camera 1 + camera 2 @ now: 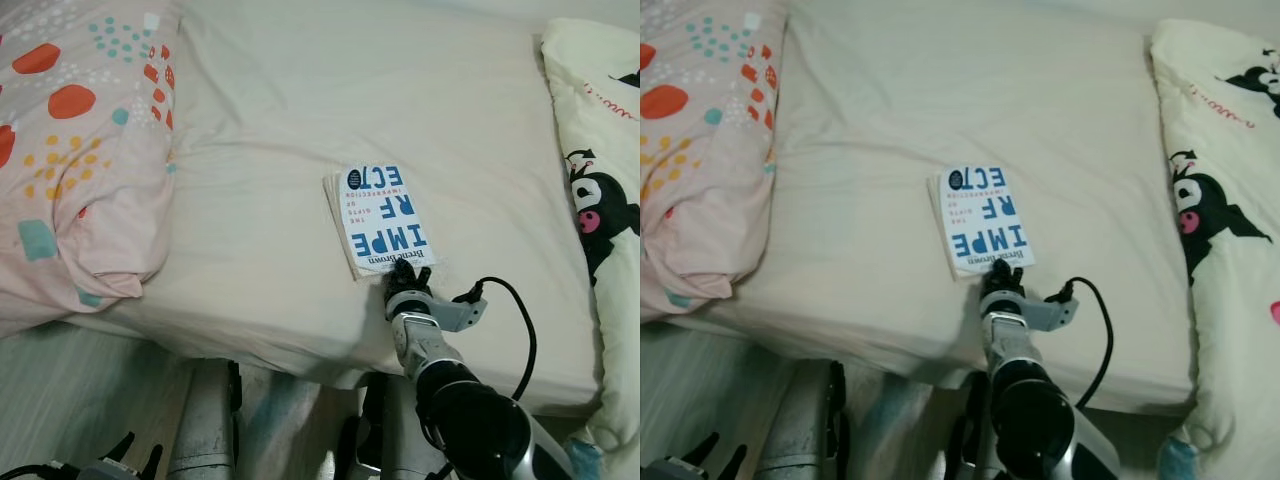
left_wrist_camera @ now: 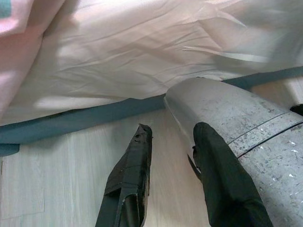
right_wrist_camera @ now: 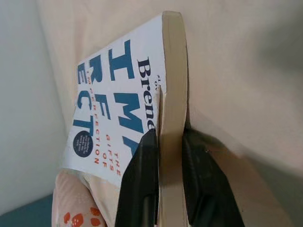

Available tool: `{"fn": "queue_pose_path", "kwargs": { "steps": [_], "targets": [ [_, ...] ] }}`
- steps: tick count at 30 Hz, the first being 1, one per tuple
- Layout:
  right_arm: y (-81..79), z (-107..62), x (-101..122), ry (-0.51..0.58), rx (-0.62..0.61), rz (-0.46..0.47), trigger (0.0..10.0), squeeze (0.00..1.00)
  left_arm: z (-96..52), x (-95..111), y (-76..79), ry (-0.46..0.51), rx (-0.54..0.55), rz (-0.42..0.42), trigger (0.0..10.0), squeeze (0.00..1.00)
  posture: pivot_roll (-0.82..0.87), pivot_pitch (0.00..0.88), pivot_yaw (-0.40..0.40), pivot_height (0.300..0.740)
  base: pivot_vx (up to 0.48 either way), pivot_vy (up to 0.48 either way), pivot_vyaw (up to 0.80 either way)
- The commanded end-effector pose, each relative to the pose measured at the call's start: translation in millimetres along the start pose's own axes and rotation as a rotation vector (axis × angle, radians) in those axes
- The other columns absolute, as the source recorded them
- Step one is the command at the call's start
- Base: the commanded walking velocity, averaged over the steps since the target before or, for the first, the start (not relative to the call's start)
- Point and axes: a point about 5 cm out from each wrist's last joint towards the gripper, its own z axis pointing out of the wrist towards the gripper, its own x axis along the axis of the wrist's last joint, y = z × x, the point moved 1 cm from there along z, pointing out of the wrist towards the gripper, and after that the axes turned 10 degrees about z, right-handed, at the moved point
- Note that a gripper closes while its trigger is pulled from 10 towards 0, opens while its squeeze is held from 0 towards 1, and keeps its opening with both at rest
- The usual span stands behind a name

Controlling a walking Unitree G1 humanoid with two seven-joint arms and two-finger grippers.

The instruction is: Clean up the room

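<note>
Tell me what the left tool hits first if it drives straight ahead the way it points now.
Probably the bed: the left tool, open, hangs low over the floor beside the robot's leg, pointing at the sheet's hanging edge. Depth is unclear.

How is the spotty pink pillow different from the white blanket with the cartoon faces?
The pink pillow with orange and teal spots lies at the bed's left side, while the cream blanket with black cartoon characters lies along the right. The pillow has small coloured shapes; the blanket has big black figures. The pillow looks plump; the blanket is draped over the bed's edge. Both are soft bedding on the same beige sheet.
</note>
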Motion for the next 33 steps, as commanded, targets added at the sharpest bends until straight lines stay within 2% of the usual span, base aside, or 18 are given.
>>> {"fn": "queue_pose_path", "kwargs": {
  "steps": [1, 6, 11, 12, 17, 19, 22, 23, 26, 27, 29, 30, 31, 32, 33],
  "targets": [
    [8.2, -3.3, 5, 0.025, -0.03, 0.018, 0.0, 0.0, -4.7, -6, 3.1, -0.039, -0.011, -0.009, 10.0, 0.0, 0.33, 0.323, -0.018, 0.602, 0.0, 0.0, 0.0],
    [5.7, -2.2, 5, 0.016, -0.022, 0.008, 0.0, 0.0, -0.1, -4, 2.7, -0.029, 0.0, -0.01, 10.0, 0.0, 0.32, 0.302, -0.027, 0.602, 0.0, 0.0, 0.0],
    [-2.9, 1.0, -4, -0.095, 0.02, -0.101, 0.0, 0.0, 25.6, -4, 1.4, 0.001, 0.051, -0.032, 10.0, 0.0, 0.26, 0.215, -0.066, 0.602, 0.0, 0.0, 0.0],
    [-2.9, 1.0, -4, -0.095, 0.02, -0.101, 0.0, 0.0, 25.6, -4, 1.4, 0.001, 0.051, -0.032, 10.0, 0.0, 0.26, 0.215, -0.066, 0.602, 0.0, 0.0, 0.0],
    [-7.0, -0.2, -5, -0.246, 0.092, -0.284, 0.0, 0.0, 72.8, 7, -3.5, 0.062, 0.133, -0.133, 10.0, 0.0, 0.17, 0.121, -0.08, 0.602, 0.0, 0.0, 0.0],
    [-7.0, -0.2, -5, -0.246, 0.092, -0.284, 0.0, 0.0, 72.8, 7, -3.5, 0.062, 0.133, -0.133, 10.0, 0.0, 0.17, 0.121, -0.08, 0.602, 0.0, 0.0, 0.0],
    [-6.8, -2.0, 5, -0.292, 0.12, -0.358, 0.0, 0.0, 96.4, 19, 1.4, 0.111, 0.116, -0.157, 10.0, 0.0, 0.14, 0.075, -0.064, 0.602, 0.0, 0.0, 0.0],
    [-6.8, -2.0, 5, -0.292, 0.12, -0.358, 0.0, 0.0, 96.4, 19, 1.4, 0.111, 0.116, -0.157, 10.0, 0.0, 0.14, 0.075, -0.064, 0.602, 0.0, 0.0, 0.0],
    [-0.1, -6.2, 7, -0.39, 0.118, -0.526, 0.0, 0.0, 107.8, 26, 6.4, 0.145, 0.086, -0.161, 10.0, 0.0, 0.12, 0.062, -0.058, 0.602, 0.0, 0.0, 0.0],
    [5.0, -9.3, 4, -0.458, 0.116, -0.612, 0.0, 0.0, 109.2, 28, 6.7, 0.151, 0.076, -0.165, 10.0, 0.0, 0.12, 0.063, -0.055, 0.602, 0.0, 0.0, 0.0],
    [5.0, -9.3, 4, -0.458, 0.116, -0.612, 0.0, 0.0, 109.2, 28, 6.7, 0.151, 0.076, -0.165, 10.0, 0.0, 0.12, 0.063, -0.055, 0.602, 0.0, 0.0, 0.0],
    [8.6, -11.5, 2, -0.505, 0.115, -0.665, 0.0, 0.0, 110.0, 28, 6.7, 0.156, 0.071, -0.168, 10.0, 0.0, 0.12, 0.063, -0.055, 0.602, 0.0, 0.0, 0.0],
    [17.6, -17.1, -2, -0.6, 0.109, -0.76, 0.0, 0.0, 109.2, 28, 6.0, 0.165, 0.062, -0.174, 10.0, 0.0, 0.13, 0.068, -0.057, 0.602, 0.0, 0.0, 0.0],
    [17.6, -17.1, -2, -0.6, 0.109, -0.76, 0.0, 0.0, 109.2, 28, 6.0, 0.165, 0.062, -0.174, 10.0, 0.0, 0.13, 0.068, -0.057, 0.602, 0.0, 0.0, 0.0],
    [24.1, -21.3, -5, -0.666, 0.103, -0.819, 0.0, 0.0, 108.5, 28, 5.5, 0.171, 0.055, -0.178, 10.0, 0.0, 0.13, 0.068, -0.057, 0.602, 0.0, 0.0, 0.0]
  ]
}}
